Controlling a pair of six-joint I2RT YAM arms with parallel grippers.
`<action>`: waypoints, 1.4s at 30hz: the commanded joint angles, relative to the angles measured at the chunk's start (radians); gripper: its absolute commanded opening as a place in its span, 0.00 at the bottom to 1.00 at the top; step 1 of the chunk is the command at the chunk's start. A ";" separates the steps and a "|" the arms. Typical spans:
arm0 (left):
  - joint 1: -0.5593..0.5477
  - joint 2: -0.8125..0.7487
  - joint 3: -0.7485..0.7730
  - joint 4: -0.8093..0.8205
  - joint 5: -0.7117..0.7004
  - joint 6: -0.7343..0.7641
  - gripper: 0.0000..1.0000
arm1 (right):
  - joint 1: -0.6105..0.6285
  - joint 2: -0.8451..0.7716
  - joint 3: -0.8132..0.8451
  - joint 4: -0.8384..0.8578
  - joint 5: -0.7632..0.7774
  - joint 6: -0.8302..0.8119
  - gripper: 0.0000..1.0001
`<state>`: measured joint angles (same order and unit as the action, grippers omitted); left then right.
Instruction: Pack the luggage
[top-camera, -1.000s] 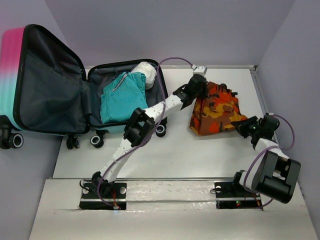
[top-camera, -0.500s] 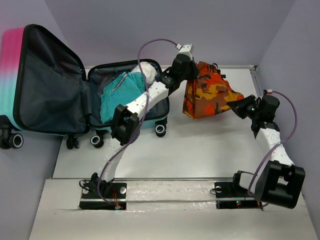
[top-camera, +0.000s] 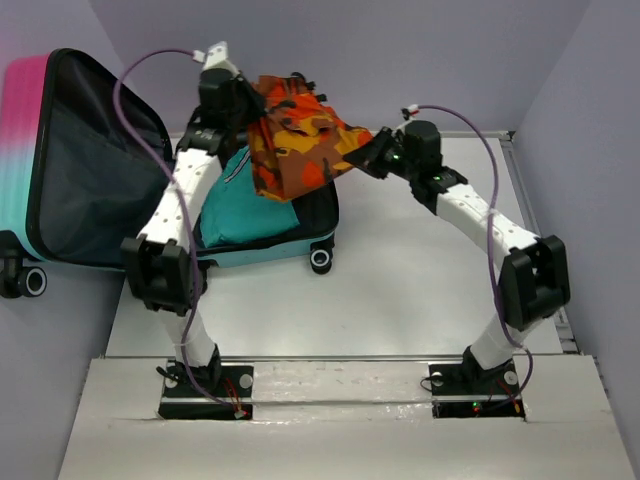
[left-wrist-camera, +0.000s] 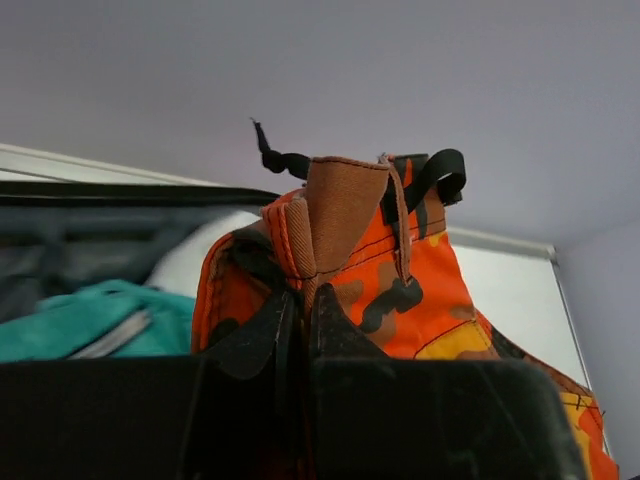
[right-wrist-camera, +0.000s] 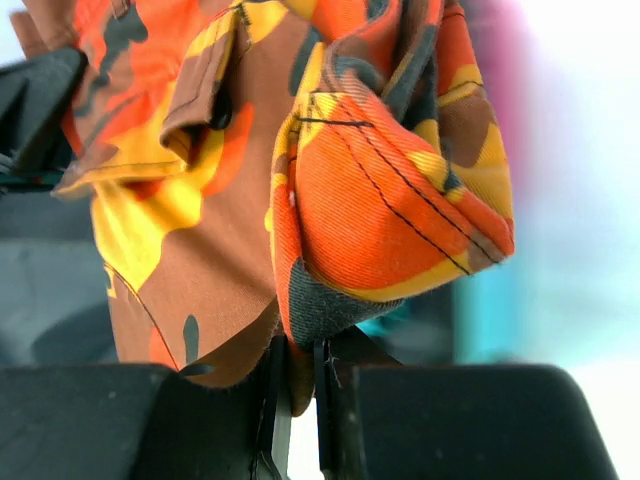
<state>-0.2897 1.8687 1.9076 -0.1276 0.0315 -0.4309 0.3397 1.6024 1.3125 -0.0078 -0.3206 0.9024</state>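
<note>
The luggage (top-camera: 30, 150), a pink-to-teal suitcase, lies open at the left, its dark grey lid (top-camera: 95, 180) upright. A teal garment (top-camera: 235, 205) lies in its tray. An orange camouflage garment (top-camera: 295, 140) hangs in the air over the tray's far right part. My left gripper (top-camera: 248, 98) is shut on its upper left edge, and the same grip shows in the left wrist view (left-wrist-camera: 297, 312). My right gripper (top-camera: 372, 158) is shut on its right corner, also seen in the right wrist view (right-wrist-camera: 300, 362).
The suitcase's black wheels (top-camera: 320, 259) stand on the white table (top-camera: 400, 290) at the tray's near edge. A grey wall (top-camera: 400, 60) runs along the back and right. Both arm cables loop above the arms.
Both grippers have carried the camouflage garment up off the table and left, from the table's right part to above the suitcase tray.
</note>
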 joint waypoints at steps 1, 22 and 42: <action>0.162 -0.199 -0.189 0.206 -0.044 0.009 0.06 | 0.142 0.152 0.210 0.057 0.031 -0.014 0.07; 0.192 -0.572 -0.432 -0.009 -0.336 0.104 0.99 | 0.305 0.455 0.422 -0.119 0.043 -0.140 1.00; 0.124 -1.247 -0.740 -0.705 -1.099 0.000 0.99 | 0.222 -0.004 0.010 -0.166 0.193 -0.335 1.00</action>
<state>-0.1680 0.5976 1.1446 -0.6773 -0.8356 -0.3908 0.5732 1.6573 1.3727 -0.2207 -0.1364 0.6212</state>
